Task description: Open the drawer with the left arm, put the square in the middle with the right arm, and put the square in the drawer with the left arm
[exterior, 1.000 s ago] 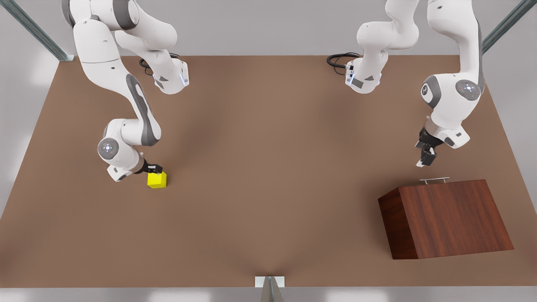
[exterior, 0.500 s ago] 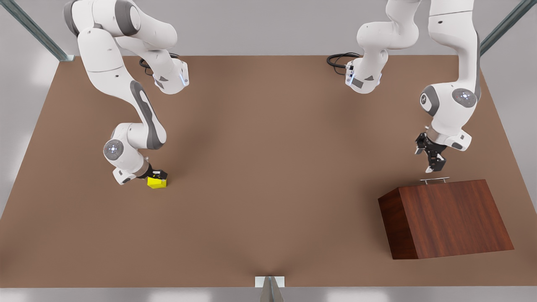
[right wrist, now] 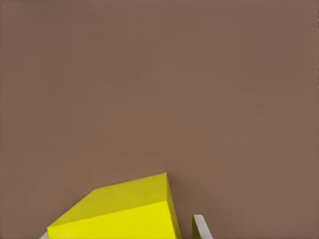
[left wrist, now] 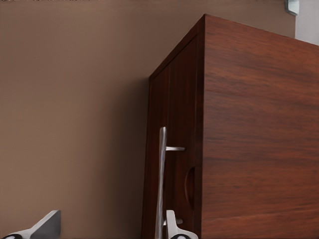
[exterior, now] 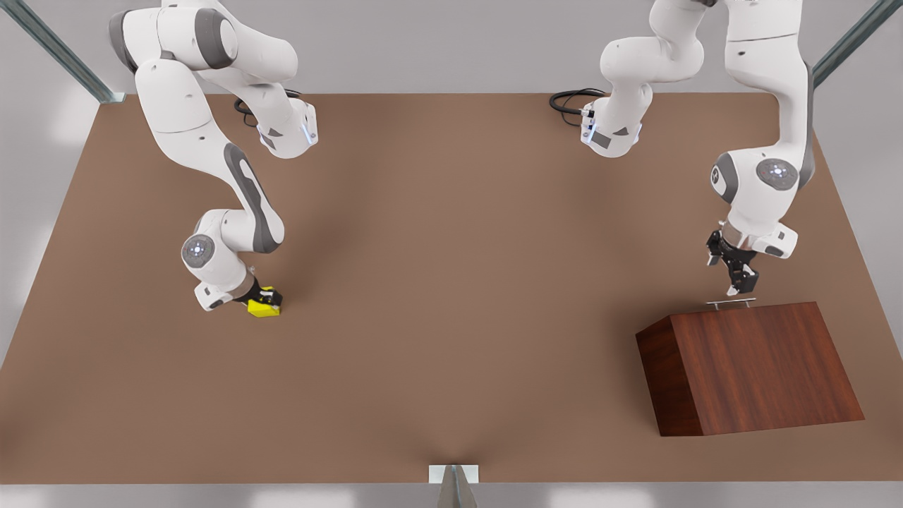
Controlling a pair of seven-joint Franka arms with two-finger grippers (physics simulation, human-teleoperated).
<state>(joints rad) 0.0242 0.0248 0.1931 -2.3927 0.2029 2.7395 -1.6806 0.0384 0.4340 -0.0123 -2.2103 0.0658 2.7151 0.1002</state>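
On the matte brown table point(exterior: 451, 282), the yellow square point(exterior: 264, 307) is straddled by the right claw point(exterior: 266, 296), fingers spread; the left claw point(exterior: 741, 282) hangs parted over the closed wood-grain drawer's silver handle point(exterior: 731, 303).

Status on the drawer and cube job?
Nothing finished. The drawer is shut; the left pincer, open, hangs just above its handle. The right pincer straddles the square, which sits on the table. Pull, handover and drop-in remain.

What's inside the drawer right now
Cannot be seen: the drawer is shut flush in the cabinet. Left pincer hovers open at its handle. The square sits on the table, right pincer around it.
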